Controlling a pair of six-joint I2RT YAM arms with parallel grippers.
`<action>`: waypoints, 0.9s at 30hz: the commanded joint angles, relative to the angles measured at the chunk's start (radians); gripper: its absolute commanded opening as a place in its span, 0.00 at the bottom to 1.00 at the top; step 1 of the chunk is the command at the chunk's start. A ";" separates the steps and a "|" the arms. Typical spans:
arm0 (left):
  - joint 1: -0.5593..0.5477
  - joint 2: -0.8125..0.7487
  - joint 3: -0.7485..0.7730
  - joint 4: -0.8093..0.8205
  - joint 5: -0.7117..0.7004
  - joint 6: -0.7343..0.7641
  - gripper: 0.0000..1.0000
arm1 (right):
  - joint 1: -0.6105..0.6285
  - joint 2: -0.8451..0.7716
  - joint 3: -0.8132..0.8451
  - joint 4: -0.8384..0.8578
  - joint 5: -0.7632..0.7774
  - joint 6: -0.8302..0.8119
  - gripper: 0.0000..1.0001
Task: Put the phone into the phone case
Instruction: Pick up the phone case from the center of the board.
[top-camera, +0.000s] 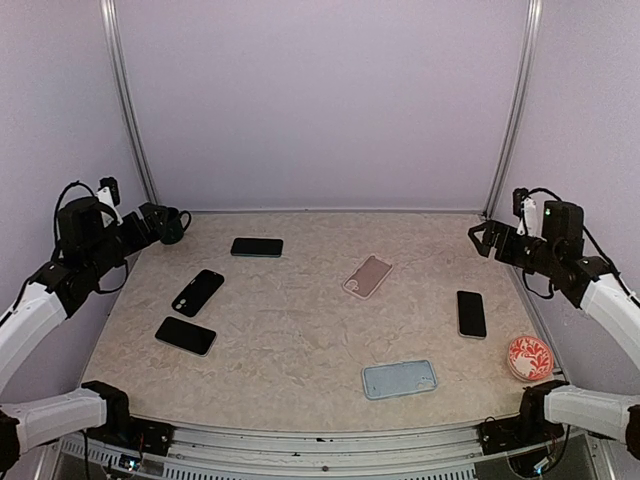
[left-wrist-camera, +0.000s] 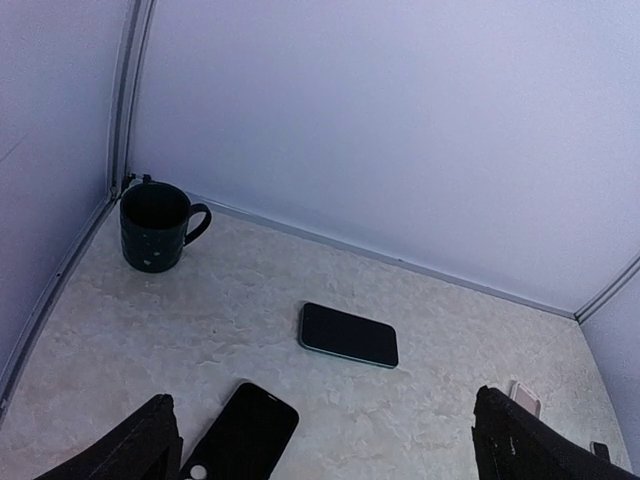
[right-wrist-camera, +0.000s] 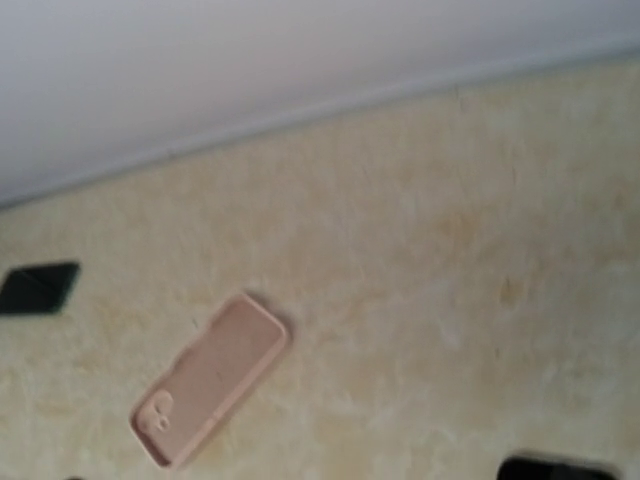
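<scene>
Nearest the arms there's a light blue case (top-camera: 399, 379) lying flat, with a red patterned dish (top-camera: 529, 357) off to its right. Further in — a black case and two dark phones on the left (top-camera: 185, 335) (top-camera: 198, 292) (top-camera: 257, 246), another one on the right (top-camera: 471, 313), and a pink case (top-camera: 367, 276) around the middle. A dark mug (left-wrist-camera: 155, 227) sits in the far left corner. Both grippers, left (top-camera: 150, 222) and right (top-camera: 487, 240), hang up at the sides, jaws spread wide, gripping nothing.
</scene>
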 joint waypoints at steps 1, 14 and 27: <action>-0.054 0.016 -0.009 -0.006 -0.035 -0.025 0.99 | 0.028 0.089 0.036 -0.003 0.000 0.014 1.00; -0.287 0.142 0.006 0.022 -0.175 -0.047 0.99 | 0.227 0.460 0.189 0.018 0.277 -0.047 0.99; -0.382 0.184 -0.008 0.042 -0.202 -0.052 0.99 | 0.310 0.938 0.569 0.033 0.377 -0.203 0.99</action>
